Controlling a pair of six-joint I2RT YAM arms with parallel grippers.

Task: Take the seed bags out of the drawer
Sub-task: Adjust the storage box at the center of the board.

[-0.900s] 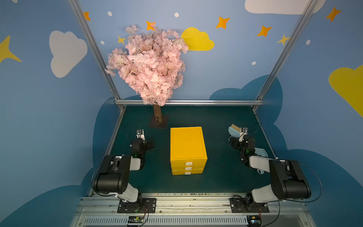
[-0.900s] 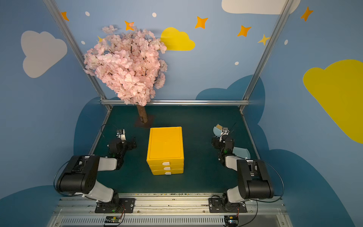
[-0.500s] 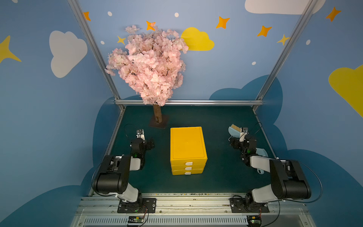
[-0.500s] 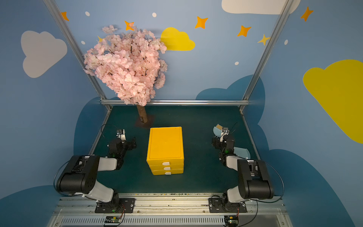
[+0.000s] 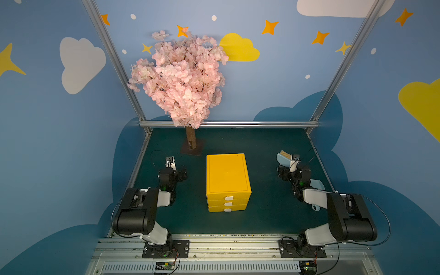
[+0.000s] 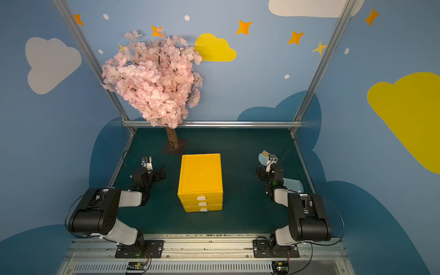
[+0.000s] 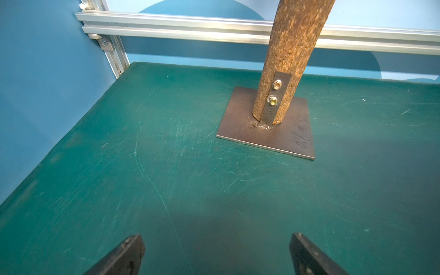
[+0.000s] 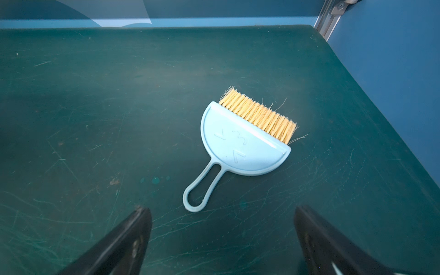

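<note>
A yellow three-drawer cabinet stands mid-table, its drawers shut, each with a white pull tab. The seed bags are hidden. My left gripper rests low to the cabinet's left, open, with only bare green mat between its fingers. To the cabinet's right my right gripper is also open and empty, just short of the loop handle of a small brush.
A light-blue hand brush lies ahead of the right gripper, and a matching dustpan sits under that arm. A pink blossom tree on a metal base plate stands at the back left. Aluminium rails edge the table.
</note>
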